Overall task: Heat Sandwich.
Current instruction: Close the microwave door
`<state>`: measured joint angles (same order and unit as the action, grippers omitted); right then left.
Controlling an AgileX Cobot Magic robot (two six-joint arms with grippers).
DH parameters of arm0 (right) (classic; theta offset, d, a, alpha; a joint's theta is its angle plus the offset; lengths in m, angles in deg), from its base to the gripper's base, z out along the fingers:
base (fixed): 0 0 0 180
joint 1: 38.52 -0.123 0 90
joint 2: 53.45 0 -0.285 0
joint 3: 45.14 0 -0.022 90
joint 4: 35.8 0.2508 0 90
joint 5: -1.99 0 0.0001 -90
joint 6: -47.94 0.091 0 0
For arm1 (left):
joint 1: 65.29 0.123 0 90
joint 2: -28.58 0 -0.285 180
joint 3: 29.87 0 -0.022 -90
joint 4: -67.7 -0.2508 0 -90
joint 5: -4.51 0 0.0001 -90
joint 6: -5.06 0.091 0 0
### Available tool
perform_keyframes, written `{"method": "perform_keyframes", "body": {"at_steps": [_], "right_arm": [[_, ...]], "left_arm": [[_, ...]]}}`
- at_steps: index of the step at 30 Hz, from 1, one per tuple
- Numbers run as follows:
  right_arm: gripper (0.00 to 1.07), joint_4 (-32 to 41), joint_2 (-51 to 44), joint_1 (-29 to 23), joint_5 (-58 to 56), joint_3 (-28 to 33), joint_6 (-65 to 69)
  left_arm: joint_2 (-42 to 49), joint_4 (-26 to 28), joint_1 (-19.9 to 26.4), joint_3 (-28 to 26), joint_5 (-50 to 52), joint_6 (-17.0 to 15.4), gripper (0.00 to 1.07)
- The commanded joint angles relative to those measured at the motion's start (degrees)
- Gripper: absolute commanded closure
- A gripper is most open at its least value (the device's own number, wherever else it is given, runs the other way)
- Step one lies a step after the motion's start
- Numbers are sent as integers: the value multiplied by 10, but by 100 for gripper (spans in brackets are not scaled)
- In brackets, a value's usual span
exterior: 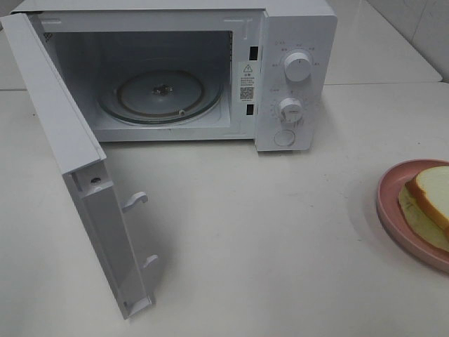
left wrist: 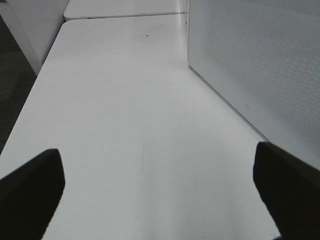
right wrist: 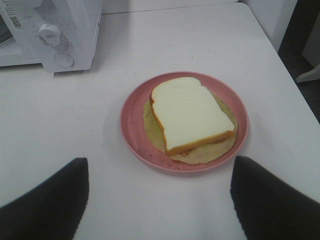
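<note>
On white table (exterior: 280, 239): microwave (exterior: 295, 70) (door open); sandwich (right wrist: 190, 115) plated.

In the high view the frame's right edge cuts off the pink plate (exterior: 387, 203) and the sandwich (exterior: 431, 189). The print around the microwave's dials (exterior: 298, 67) is too small to read.

One microwave (exterior: 210, 70), door (exterior: 77, 168) open, at twelve o'clock on one white table (exterior: 266, 239). Two knobs (exterior: 297, 67) and one round button (exterior: 285, 137) on its panel. One glass turntable (exterior: 161, 95) inside. One pink plate (right wrist: 134, 131) at three o'clock, carrying one sandwich (right wrist: 190, 112). Two grippers: left gripper (left wrist: 160, 190), right gripper (right wrist: 160, 200).
</note>
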<state>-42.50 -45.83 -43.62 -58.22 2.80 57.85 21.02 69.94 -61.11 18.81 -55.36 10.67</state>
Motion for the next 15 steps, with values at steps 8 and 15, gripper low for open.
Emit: {"method": "perform_keyframes", "body": {"at_steps": [8,15], "right_arm": [[32,0,-17,5,5,1,-4],[32,0,-17,5,5,1,-4]], "left_arm": [[11,3,3,2,6,-2,10],[11,-1,3,2,6,-8,10]]}}
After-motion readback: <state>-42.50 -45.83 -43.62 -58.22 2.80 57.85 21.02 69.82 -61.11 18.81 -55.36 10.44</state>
